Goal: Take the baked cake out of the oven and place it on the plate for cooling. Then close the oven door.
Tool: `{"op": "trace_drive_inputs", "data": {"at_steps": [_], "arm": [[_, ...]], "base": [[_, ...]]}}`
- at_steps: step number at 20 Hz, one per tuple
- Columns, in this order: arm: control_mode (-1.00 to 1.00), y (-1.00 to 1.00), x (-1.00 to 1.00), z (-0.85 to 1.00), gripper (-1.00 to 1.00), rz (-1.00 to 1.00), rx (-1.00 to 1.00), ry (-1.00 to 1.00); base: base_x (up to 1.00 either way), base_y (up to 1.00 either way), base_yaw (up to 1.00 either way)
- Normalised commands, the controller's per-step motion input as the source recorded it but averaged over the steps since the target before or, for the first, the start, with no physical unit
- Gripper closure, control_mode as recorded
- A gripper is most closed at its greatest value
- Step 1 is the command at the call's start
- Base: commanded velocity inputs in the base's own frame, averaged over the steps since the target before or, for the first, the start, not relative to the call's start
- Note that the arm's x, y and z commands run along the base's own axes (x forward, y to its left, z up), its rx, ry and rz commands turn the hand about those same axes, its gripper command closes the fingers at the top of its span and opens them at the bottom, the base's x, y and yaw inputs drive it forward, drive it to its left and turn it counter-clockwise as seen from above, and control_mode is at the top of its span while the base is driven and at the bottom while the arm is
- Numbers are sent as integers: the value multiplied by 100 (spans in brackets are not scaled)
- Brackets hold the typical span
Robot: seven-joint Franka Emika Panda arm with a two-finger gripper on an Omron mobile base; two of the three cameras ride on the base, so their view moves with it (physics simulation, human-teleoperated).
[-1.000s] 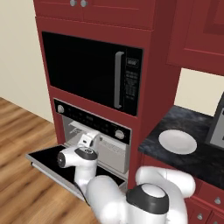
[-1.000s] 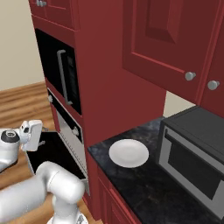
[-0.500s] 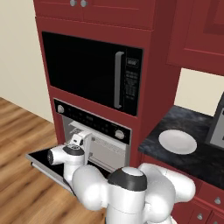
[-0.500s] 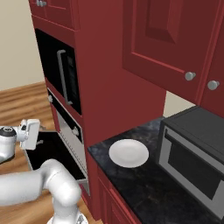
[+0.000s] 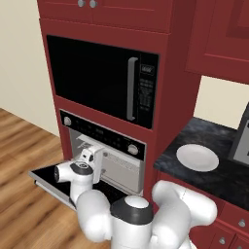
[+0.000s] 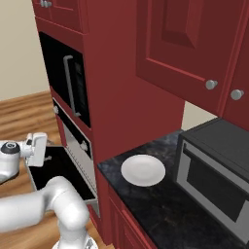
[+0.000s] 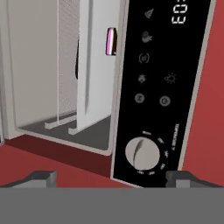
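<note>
Showing one cake (image 7: 111, 41), one plate (image 5: 197, 157), two knobs (image 5: 133, 149) — tool (image 7: 111, 178) open

A home kitchen — red cabinets (image 5: 121, 12), built-in oven (image 5: 104, 151), microwave (image 5: 99, 80), dark stone counter (image 6: 180, 214).

A silver-grey oven (image 5: 104, 155) with a black control strip (image 7: 164, 87), pale grey interior and dark-glass door (image 5: 53, 177) sits in deep red cabinets (image 6: 126, 97), beside a plain white plate (image 5: 197, 157) on a speckled black counter (image 6: 194, 214), a brown-and-pink cake (image 7: 111, 41) inside.
</note>
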Motion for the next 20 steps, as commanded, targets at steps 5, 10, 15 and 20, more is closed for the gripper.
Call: {"op": "trace_drive_inputs", "data": {"at_steps": [5, 10, 15, 20], "arm": [[-100, -30, 7, -15, -100, 0, -1, 0], [-100, -10, 4, -32, -100, 0, -3, 0], [-100, 0, 32, -15, -100, 1, -3, 2], [-100, 0, 43, -4, -100, 4, -1, 5]], "base": [[0, 0, 0], [0, 0, 0], [0, 0, 0], [0, 0, 0]]}}
